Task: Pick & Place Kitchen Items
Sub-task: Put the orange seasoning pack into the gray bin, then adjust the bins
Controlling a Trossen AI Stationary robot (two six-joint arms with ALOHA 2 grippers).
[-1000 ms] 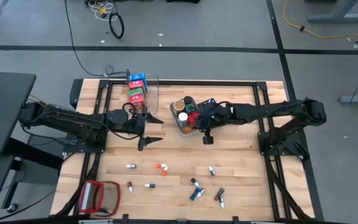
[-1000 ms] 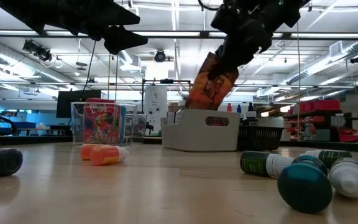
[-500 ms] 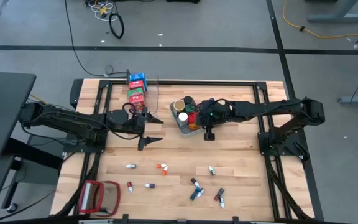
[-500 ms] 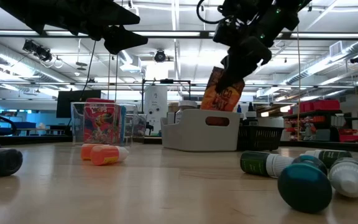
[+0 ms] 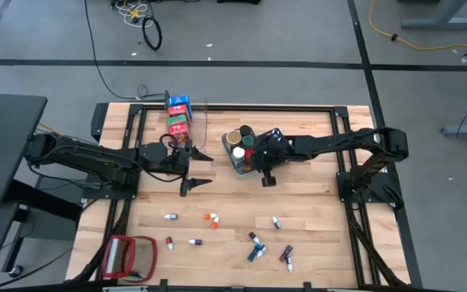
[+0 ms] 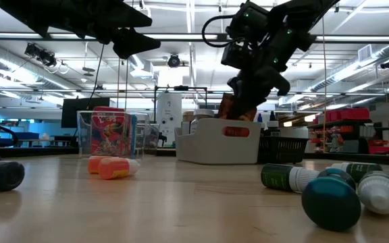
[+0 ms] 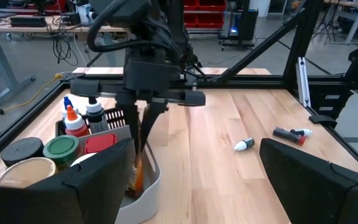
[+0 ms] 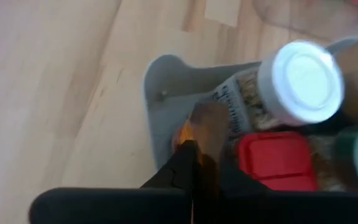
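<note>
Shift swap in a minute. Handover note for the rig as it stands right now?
Right claw: shut on an orange packet, lowered into the grey bin.
Left claw: open, holds nothing, beside the clear bin.
Done: cartons in the clear bin; jars and a red-lidded tub in the grey bin.
Left: release the packet; about nine small bottles lie loose on the table's front half.

No lettering can be read; the print on the packets and jars is too blurred.
</note>
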